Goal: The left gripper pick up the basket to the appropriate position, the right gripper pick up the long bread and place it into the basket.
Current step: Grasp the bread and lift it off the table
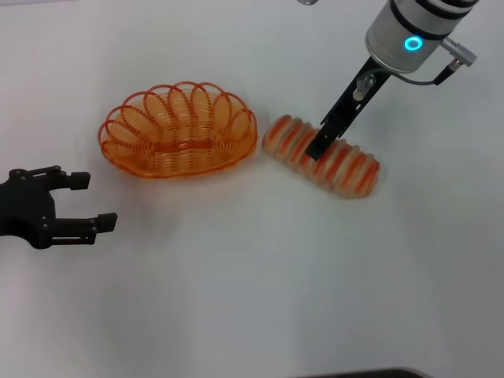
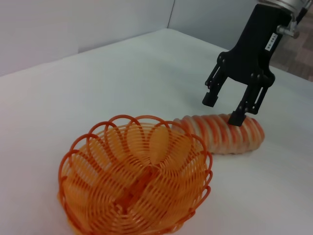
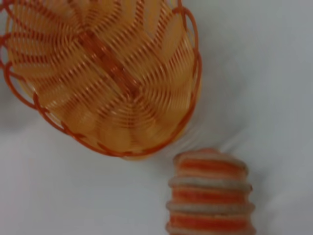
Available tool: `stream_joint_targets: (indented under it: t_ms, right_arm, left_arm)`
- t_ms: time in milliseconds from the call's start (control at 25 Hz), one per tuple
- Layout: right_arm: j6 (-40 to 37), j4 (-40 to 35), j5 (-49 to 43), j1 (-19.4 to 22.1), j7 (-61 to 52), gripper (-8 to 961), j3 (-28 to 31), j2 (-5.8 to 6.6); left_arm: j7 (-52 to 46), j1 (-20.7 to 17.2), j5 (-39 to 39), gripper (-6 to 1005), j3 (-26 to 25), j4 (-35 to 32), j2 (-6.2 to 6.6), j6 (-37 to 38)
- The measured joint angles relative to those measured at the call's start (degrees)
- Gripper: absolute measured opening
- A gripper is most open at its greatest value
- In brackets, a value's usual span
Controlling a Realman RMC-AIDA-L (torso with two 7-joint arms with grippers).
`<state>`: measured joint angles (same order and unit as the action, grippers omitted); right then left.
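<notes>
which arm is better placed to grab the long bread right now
The right. Its claw hangs open directly over the long bread, fingers straddling it. The left claw sits open on the far side of the basket, away from the loaf.

basket [image 1: 179,130] beside long bread [image 1: 321,155], elsewhere open

Bright, even light from overhead. White table [image 1: 252,299] near washed out in the head view, shadows faint. Soft grey shadow just beside the basket [image 1: 179,130] on its near side, another under the bread [image 1: 323,156]. Left wrist view sharp; basket throws a weak shadow there too. Right wrist view blurred, smeared streaks on the table between basket and bread.
</notes>
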<state>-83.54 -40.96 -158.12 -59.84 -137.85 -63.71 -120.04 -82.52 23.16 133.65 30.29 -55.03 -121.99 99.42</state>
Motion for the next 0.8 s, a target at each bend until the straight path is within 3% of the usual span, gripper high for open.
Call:
stream_joint_targets:
  t_ms: [800]
  right_arm:
    - [0.62, 0.09, 2.21, 0.06, -3.81, 811, -7.33, -0.19]
  left_arm:
    - [-0.18, 0.12, 1.26, 878, -0.05, 0.37, 0.02, -0.28]
